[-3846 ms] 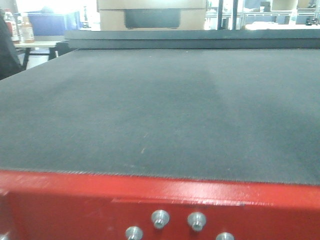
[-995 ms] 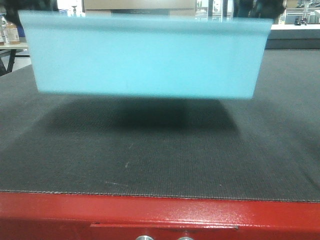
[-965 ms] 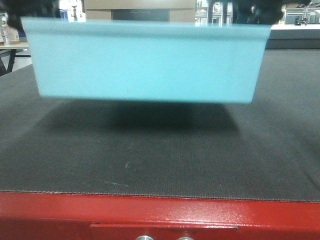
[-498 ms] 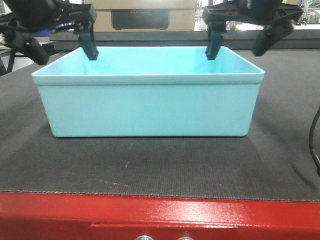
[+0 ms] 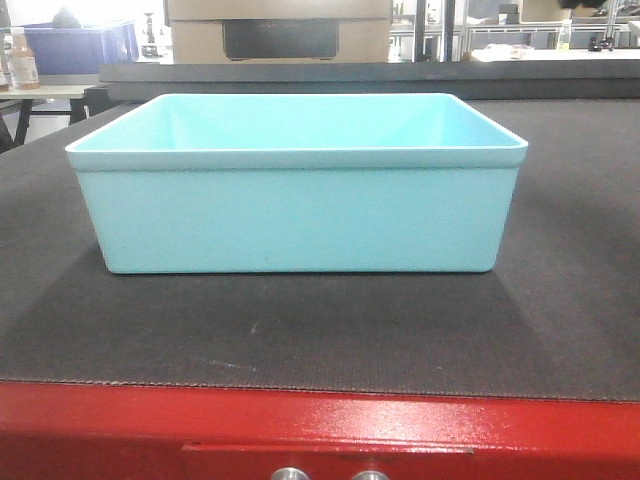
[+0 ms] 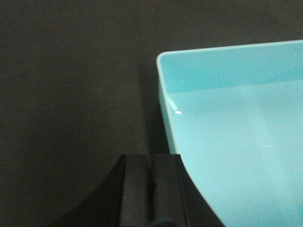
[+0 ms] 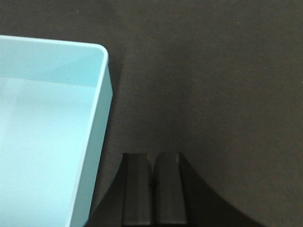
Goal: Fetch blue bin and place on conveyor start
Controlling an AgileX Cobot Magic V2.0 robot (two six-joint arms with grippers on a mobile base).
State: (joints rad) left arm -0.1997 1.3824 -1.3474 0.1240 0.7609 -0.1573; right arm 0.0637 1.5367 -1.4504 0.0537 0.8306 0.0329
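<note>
The blue bin (image 5: pixel 296 210), a light cyan tub, rests flat on the dark woven belt of the conveyor start (image 5: pixel 330 335), just behind the red frame edge (image 5: pixel 320 432). It is empty. Only a bit of my right gripper shows in the front view, at the top right edge. In the left wrist view my left gripper (image 6: pixel 151 158) is shut and empty, above the belt beside the bin's left rim (image 6: pixel 163 109). In the right wrist view my right gripper (image 7: pixel 153 157) is shut and empty, above the belt to the right of the bin's rim (image 7: pixel 97 123).
Two silver buttons (image 5: pixel 330 474) sit on the red frame at the bottom. A raised dark rail (image 5: pixel 300 75) crosses the belt's far end. Behind it stand a cardboard-coloured box (image 5: pixel 278 30), a table with bottles (image 5: pixel 25 60) and shelving (image 5: pixel 530 25).
The bin came down from above the belt and now rests on it. Both grippers let go of its rim and went up, the left out of the front view and the right almost out of it.
</note>
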